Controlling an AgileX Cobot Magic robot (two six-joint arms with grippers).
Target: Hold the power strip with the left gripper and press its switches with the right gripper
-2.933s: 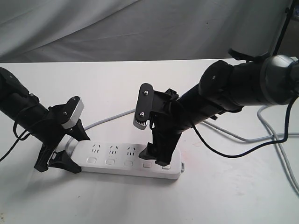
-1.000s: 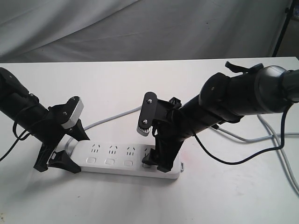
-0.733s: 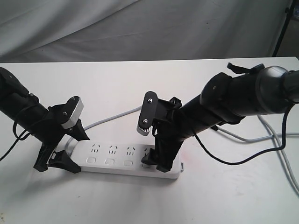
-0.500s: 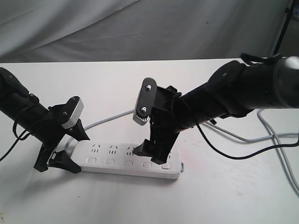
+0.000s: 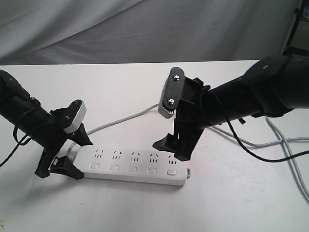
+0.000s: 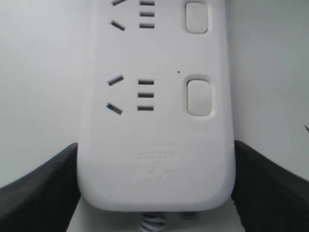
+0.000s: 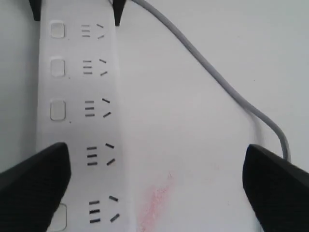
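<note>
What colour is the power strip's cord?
Light grey; the cord shows best in the right wrist view.

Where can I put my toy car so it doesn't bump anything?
Bare table in front of the power strip, and at the back behind the grey cord. Crowded: left claw and right claw at the strip, loose cables on the right.

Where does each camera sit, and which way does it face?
Exterior view: off the arms, looking down across the table at the power strip; shows both arms, left gripper clamping its cord end, right gripper open above its other end.
Left wrist view: looks down at the strip's cord end and two switches; its fingers press both sides.
Right wrist view: looks down along the strip and grey cord; its fingers spread wide.
Shared: all show the strip; the right wrist view also catches the left gripper's fingertips.
</note>
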